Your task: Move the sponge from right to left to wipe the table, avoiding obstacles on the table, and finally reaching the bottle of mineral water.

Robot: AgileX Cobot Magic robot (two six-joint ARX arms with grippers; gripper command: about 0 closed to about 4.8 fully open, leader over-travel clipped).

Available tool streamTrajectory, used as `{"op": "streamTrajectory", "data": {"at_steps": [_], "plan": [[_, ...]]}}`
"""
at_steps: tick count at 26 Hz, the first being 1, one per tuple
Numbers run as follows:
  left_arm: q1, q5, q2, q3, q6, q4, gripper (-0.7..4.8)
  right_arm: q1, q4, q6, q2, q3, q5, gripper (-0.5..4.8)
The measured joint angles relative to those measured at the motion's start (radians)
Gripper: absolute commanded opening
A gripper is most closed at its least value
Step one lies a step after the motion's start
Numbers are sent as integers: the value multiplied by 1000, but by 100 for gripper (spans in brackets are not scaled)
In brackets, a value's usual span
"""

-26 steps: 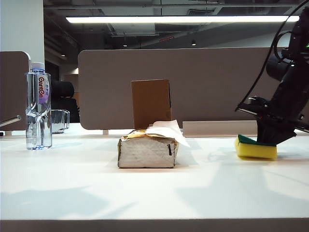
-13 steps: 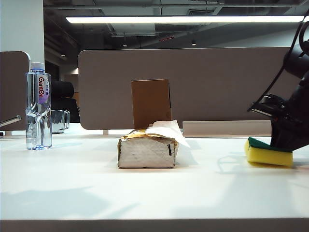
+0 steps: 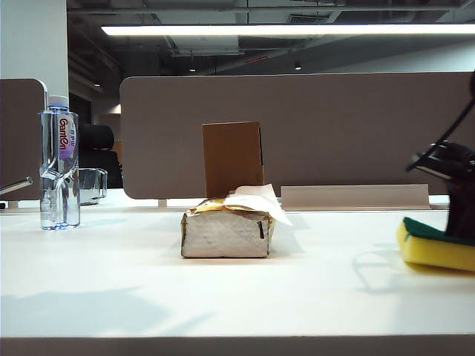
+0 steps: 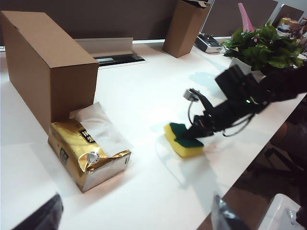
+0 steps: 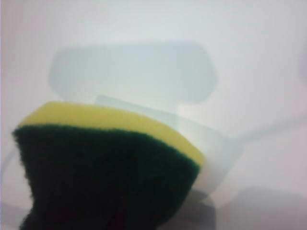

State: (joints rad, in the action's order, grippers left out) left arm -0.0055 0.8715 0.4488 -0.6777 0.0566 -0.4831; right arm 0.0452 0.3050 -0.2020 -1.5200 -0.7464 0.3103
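In the exterior view, the wide white table (image 3: 237, 297) carries the tall clear mineral water bottle with a purple "Ganten" label (image 3: 59, 167) at far left, a short clear glass cup (image 3: 91, 185) just behind it. Mid-table sits the silvery soft tissue pack with a gold top (image 3: 227, 230), the upright brown cardboard box (image 3: 232, 158) right behind. At the far right edge the yellow sponge with a dark green scouring layer (image 3: 436, 248) lies on the table, the right gripper (image 3: 462, 222) clamped on its green top

In the left wrist view, the left gripper's dark fingertips (image 4: 45, 218) stand wide apart, holding nothing, above the near table edge; sponge well clear of the pack

In the right wrist view, the sponge (image 5: 105, 163) fills the foreground, blurred
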Motion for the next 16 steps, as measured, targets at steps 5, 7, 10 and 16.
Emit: {"op": "streamTrajectory", "data": {"at_steps": [5,7,10,16], "plan": [[0,0,0,0,0,0,400,0,29,-20,113,94,-1,-6],[0,0,0,0,0,0,400,0,42,-30,159,132,-2,-6],[0,0,0,0,0,0,400,0,53,-34,190,158,-2,-6],[0,3,0,0,0,0,400,0,48,-41,291,245,-2,-6]]}}
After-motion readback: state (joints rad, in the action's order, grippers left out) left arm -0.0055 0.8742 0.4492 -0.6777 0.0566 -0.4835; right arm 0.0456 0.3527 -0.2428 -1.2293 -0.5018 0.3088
